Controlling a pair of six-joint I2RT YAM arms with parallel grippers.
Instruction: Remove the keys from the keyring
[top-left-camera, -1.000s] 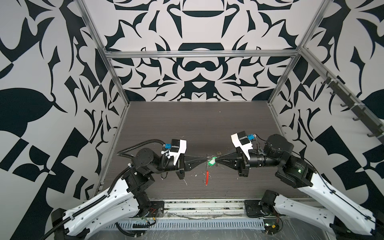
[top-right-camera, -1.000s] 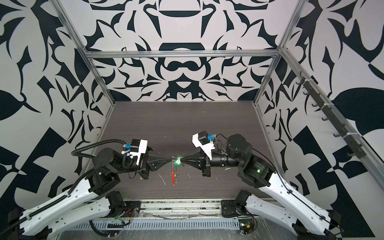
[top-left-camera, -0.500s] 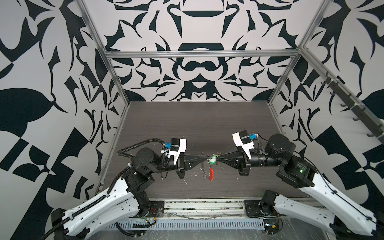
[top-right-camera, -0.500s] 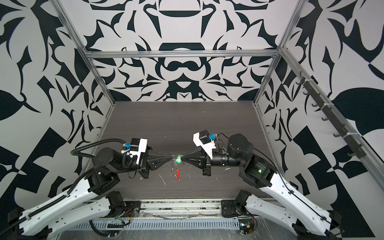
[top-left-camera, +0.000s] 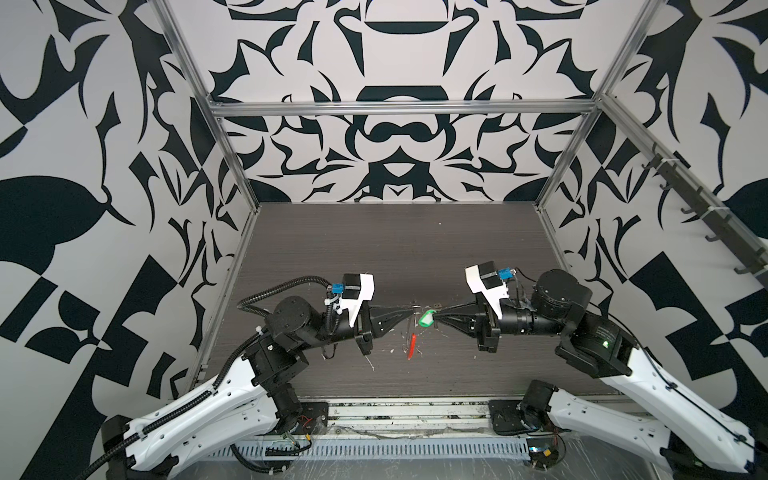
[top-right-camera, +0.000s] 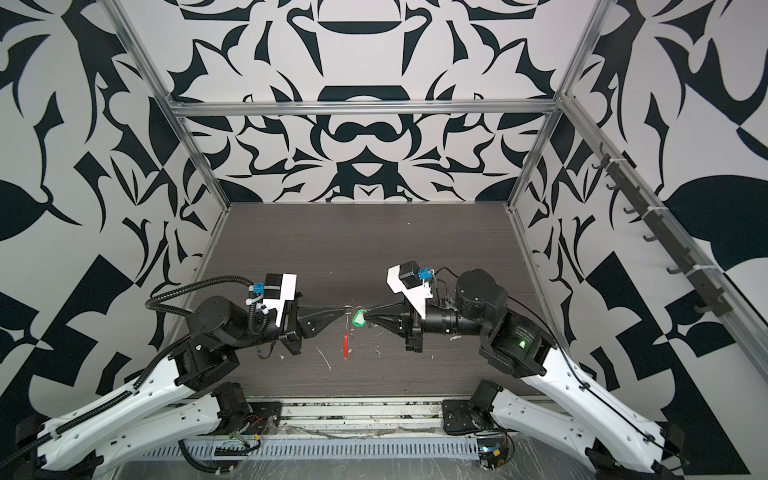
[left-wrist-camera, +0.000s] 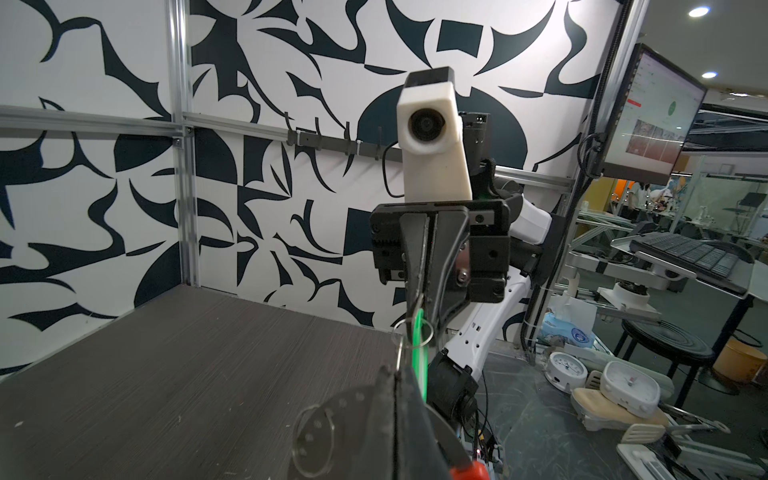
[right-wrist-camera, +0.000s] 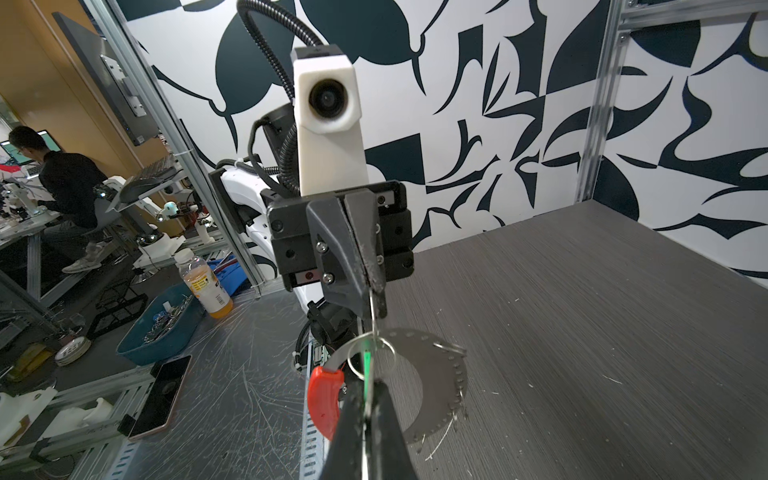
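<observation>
Wood-grain table top of dark grey laminate (top-left-camera: 395, 249) is spanned near its front edge by two black, wedge-shaped grippers, which are pointed tip to tip above it. The left gripper (top-left-camera: 409, 319) is seen fully closed in the right wrist view, and a small silver ring on the large keyring (right-wrist-camera: 374, 316) is pinched between its tapered fingers (right-wrist-camera: 332, 245). From that grip the loop is hung downward, and its curved, glossy red plastic sleeve (top-left-camera: 411, 347) is carried at the low end, well above the table. The right gripper (top-left-camera: 437, 323) is likewise closed, and the small green plastic tag (top-left-camera: 426, 330) is clamped at its tip. In both wrist views the tag is seen edge-on as a narrow bright-green strip. The tag is held just right of the ring, between the two tips. Thin white scraps (top-right-camera: 323, 357) are scattered on the matt table beneath and around the sleeve.
</observation>
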